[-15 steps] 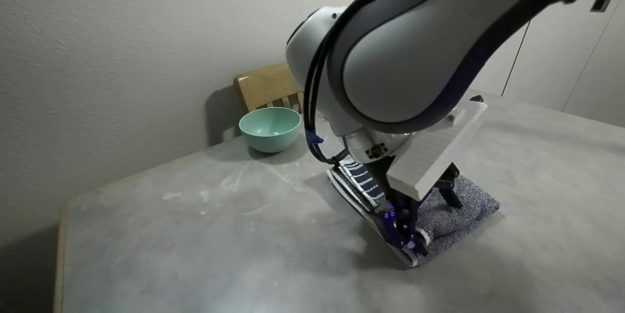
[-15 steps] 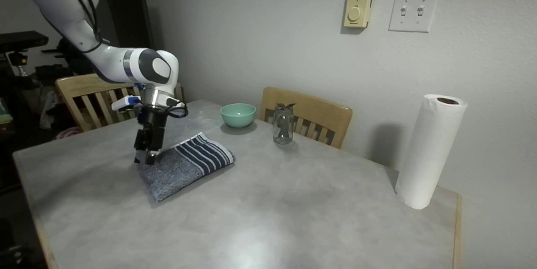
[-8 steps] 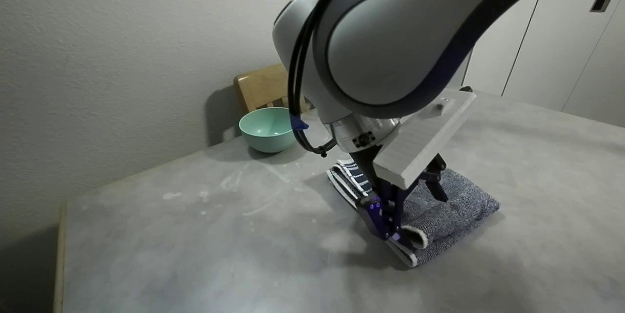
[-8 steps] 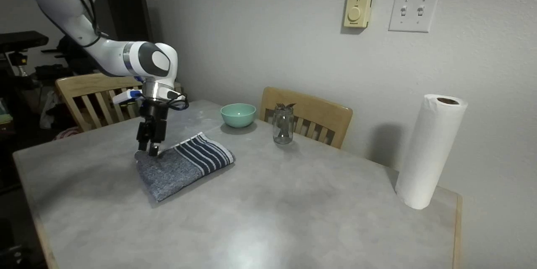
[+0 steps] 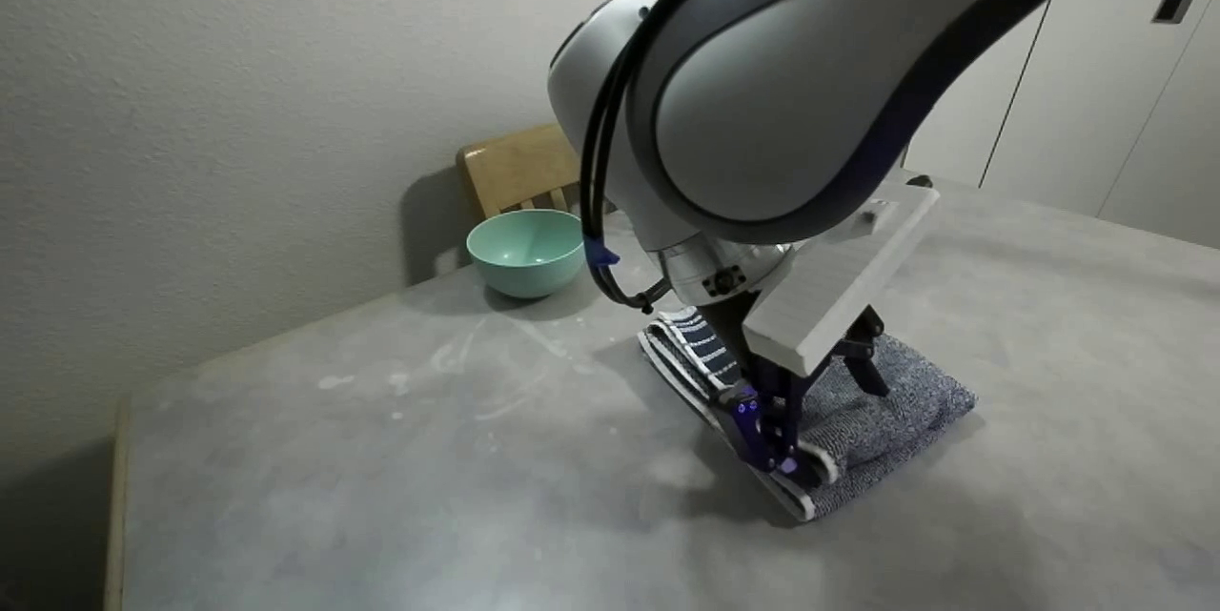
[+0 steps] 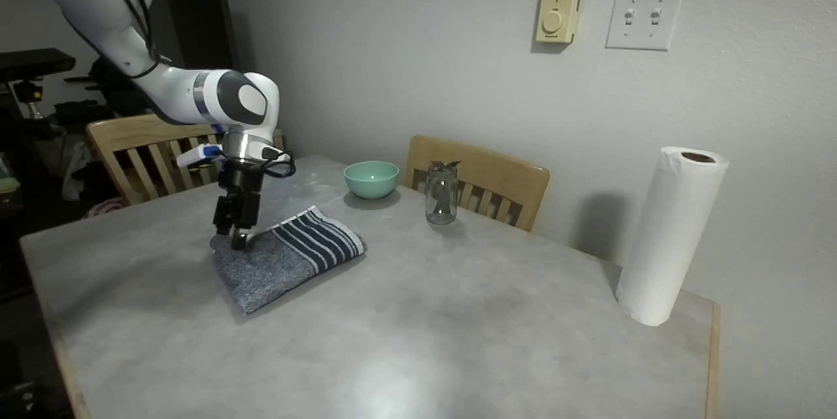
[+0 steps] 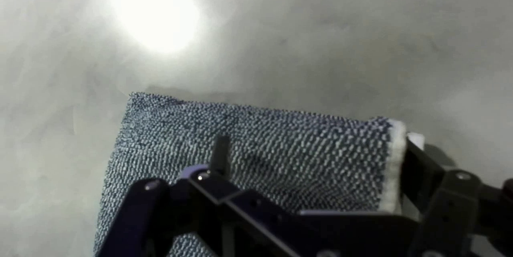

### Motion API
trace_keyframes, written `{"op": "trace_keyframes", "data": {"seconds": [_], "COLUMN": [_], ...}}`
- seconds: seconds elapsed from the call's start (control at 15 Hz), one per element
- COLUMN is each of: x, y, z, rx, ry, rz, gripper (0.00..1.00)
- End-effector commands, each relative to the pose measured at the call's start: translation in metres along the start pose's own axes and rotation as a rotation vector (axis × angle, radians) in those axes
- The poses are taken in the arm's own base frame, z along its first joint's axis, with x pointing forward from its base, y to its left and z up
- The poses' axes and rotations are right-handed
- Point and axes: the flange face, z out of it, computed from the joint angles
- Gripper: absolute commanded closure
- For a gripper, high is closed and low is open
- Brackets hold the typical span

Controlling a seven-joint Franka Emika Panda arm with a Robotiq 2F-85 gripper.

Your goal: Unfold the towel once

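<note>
In an exterior view the arm (image 6: 183,93) reaches past the far-left edge of the table (image 6: 490,327), wrist bent, pincer (image 7: 316,146) slanting down at the folded towel (image 6: 281,268), between left corner and wall-side edge. Pincer released, 2 fingers (image 7: 220,156) wide apart. It sits slightly lower than 0.5 s ago; the towel looks unmoved.

The blue-grey terry towel (image 6: 268,275) lies folded in layers on the grey table (image 6: 497,321). Navy and white stripes cross one end. Its hem is white.
</note>
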Motion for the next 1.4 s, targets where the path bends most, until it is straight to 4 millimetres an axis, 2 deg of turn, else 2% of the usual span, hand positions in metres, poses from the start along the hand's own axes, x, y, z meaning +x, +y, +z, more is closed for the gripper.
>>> {"op": "trace_keyframes", "data": {"seconds": [0.0,0.07,0.47,0.73,0.8,1.33], "x": [0.000,0.001,0.002,0.001,0.001,-0.005], "y": [0.009,0.009,-0.001,-0.006,-0.008,-0.015], "z": [0.003,0.003,-0.004,-0.013,-0.016,-0.027], "rx": [0.005,0.008,0.038,0.155,0.185,0.396], "ry": [0.016,0.019,0.050,0.128,0.150,0.257], "rz": [0.015,0.016,-0.016,-0.122,-0.156,-0.495], "gripper": [0.10,0.26,0.67,0.96,1.00,0.99]}}
